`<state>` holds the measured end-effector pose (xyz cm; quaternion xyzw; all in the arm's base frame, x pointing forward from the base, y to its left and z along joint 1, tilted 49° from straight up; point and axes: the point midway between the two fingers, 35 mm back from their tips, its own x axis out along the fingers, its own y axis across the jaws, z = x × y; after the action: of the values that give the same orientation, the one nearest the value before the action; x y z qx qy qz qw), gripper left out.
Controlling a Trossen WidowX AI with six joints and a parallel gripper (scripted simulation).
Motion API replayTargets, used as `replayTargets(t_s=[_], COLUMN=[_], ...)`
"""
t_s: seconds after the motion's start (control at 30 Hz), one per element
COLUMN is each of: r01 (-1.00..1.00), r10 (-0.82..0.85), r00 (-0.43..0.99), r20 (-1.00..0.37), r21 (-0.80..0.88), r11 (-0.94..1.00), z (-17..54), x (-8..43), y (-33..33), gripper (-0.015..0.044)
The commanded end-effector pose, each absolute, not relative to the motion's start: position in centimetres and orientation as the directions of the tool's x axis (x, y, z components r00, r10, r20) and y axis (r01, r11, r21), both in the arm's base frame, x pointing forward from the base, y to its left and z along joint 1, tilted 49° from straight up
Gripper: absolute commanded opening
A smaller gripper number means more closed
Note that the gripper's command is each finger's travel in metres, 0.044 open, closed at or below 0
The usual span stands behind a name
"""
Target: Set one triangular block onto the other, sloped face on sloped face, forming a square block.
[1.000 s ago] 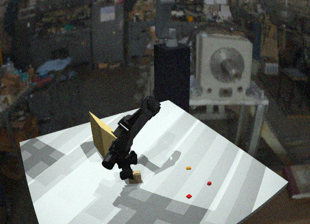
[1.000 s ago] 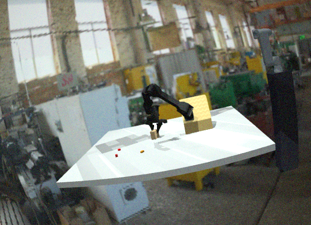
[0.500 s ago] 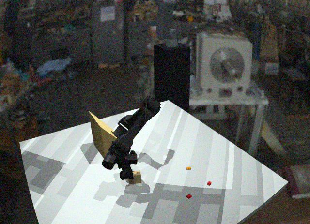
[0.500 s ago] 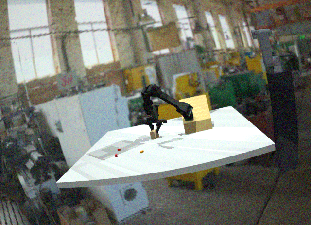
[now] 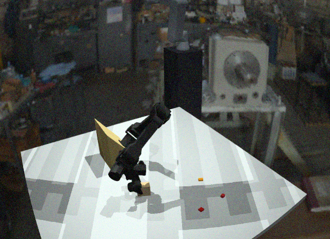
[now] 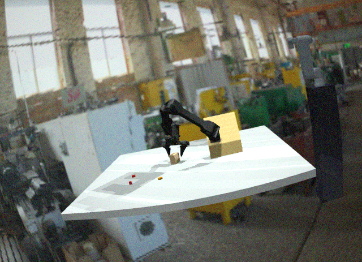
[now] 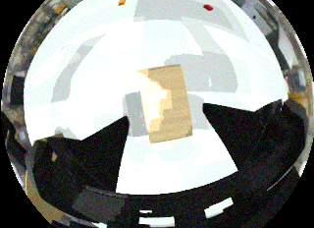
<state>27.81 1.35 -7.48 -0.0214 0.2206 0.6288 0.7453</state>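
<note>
The two triangular blocks sit together as one wooden block (image 5: 145,189) (image 6: 174,158) (image 7: 172,102) on the white table (image 5: 119,228) (image 6: 233,168). The seam between them cannot be made out, nor whether the ends are exactly even. The top looks roughly level. My gripper (image 6: 175,155) (image 7: 166,113) is open around the block, pointing down. In the wrist view a gap shows between each finger and the block. In the exterior view the fingertips are near the height of its top. In the top view the hand hides its left part.
A large tan wooden box (image 5: 106,148) (image 6: 225,146) stands beside the arm, behind the block. A small orange piece (image 5: 200,179) (image 6: 159,178) (image 7: 122,2) and two small red pieces, one round (image 5: 222,195) and one flat (image 5: 200,209), lie on the table away from the hand.
</note>
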Motion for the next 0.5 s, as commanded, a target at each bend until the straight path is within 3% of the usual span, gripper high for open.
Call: replayTargets(t_s=[0.0, 0.27, 0.47], r01=[-0.947, -0.946, -0.946], r10=[0.928, 0.923, 0.925], r00=[0.112, 0.112, 0.112], r20=[-0.356, -0.367, -0.363], r21=[0.246, 0.245, 0.245], r11=[0.208, 0.213, 0.210], z=[-7.5, -4.1, -3.6], x=[27.8, 26.9, 26.6], y=[1.4, -8.1, -9.0], gripper=[0.0440, 0.0440, 0.0440])
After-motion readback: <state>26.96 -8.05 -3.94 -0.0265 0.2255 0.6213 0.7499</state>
